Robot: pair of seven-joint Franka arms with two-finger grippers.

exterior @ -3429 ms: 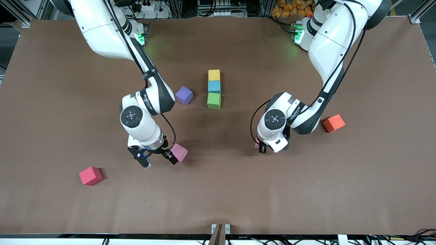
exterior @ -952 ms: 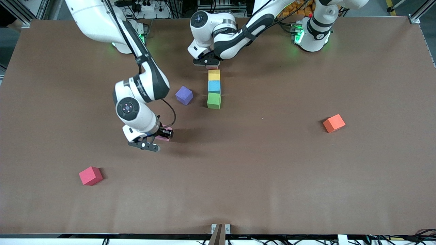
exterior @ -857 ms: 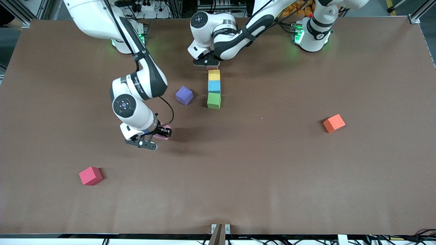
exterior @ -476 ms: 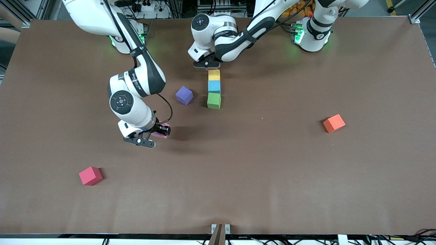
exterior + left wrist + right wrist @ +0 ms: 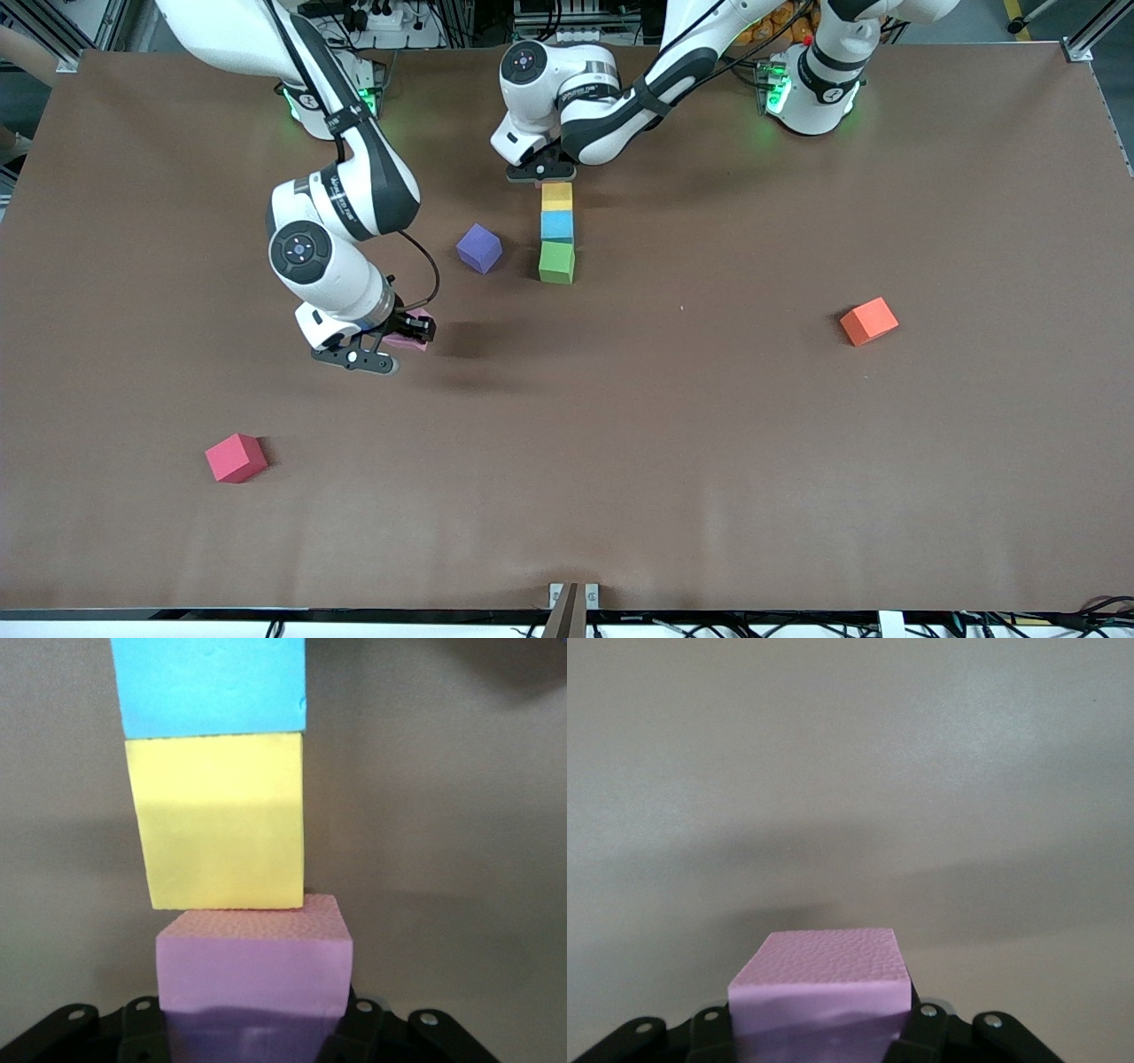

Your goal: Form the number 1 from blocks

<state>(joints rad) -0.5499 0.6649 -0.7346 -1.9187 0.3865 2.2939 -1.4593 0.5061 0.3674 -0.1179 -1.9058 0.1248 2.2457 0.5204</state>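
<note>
Carrying: right gripper point(image 5: 387, 340), jaws closed on a pink block point(image 5: 407, 330), aloft at 7 o'clock from the purple cube point(image 5: 479, 248). Column: green block point(image 5: 556, 262), blue block point(image 5: 557, 226), yellow block point(image 5: 556, 196). Placing: left gripper point(image 5: 539, 173) clamps a second pink block point(image 5: 253, 970) at yellow's 12 o'clock; I judge it needs squaring flush before release.

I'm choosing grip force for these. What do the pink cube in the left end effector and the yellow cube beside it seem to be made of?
Both look like soft foam with a matte finish. The pink cube, held by the left end effector, has a finely pebbled top face with no shine. The yellow cube has a dull, slightly grainy face with soft edges and no glare. Firmness can't be judged by sight.
</note>
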